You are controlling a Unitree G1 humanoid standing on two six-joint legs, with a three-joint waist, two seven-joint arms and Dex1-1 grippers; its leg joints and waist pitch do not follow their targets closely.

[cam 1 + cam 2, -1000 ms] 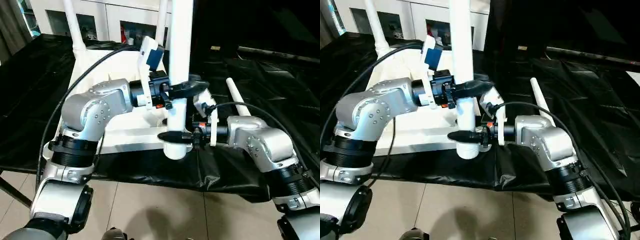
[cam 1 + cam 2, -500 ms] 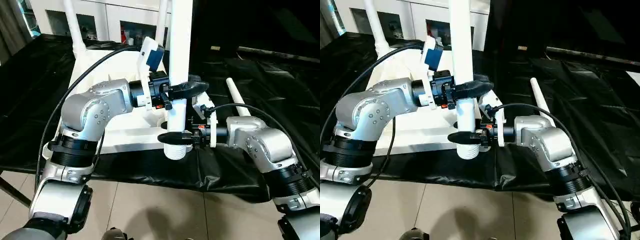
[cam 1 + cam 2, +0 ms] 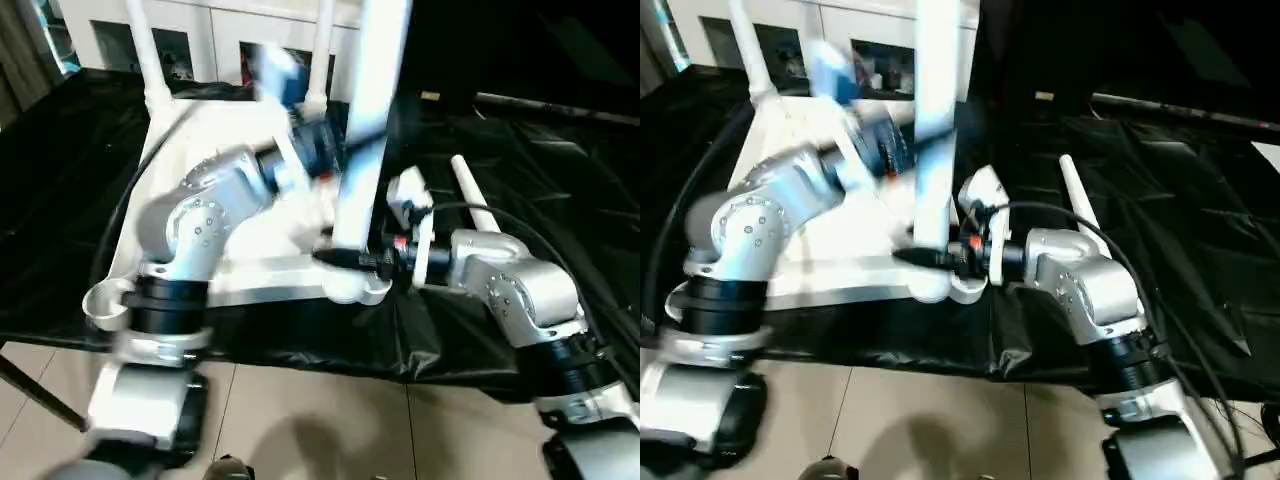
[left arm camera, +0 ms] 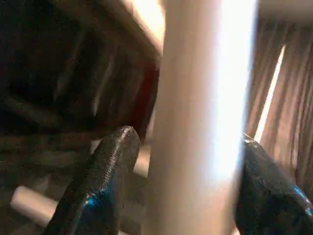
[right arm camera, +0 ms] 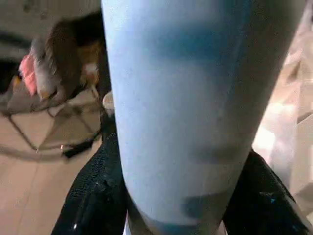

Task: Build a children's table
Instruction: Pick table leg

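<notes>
White leg (image 3: pixel 365 130) held upright by both claws.
Left claw (image 4: pixel 168 191) and right claw (image 5: pixel 181 196) each clamp it; its foot meets the tabletop (image 3: pixel 250 275) corner socket (image 3: pixel 352 288).

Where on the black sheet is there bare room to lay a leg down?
Bare black sheet lies right of the loose leg, and more left of the tabletop. It is crowded at the tabletop's near corner, where both grippers hold the upright leg.

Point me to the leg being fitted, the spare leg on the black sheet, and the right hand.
Leg being fitted (image 3: pixel 358 170), left eye view, mid shaft.
Spare leg (image 3: pixel 468 190), left eye view, thin end.
Right hand (image 3: pixel 340 259), left eye view, fingertips.
</notes>
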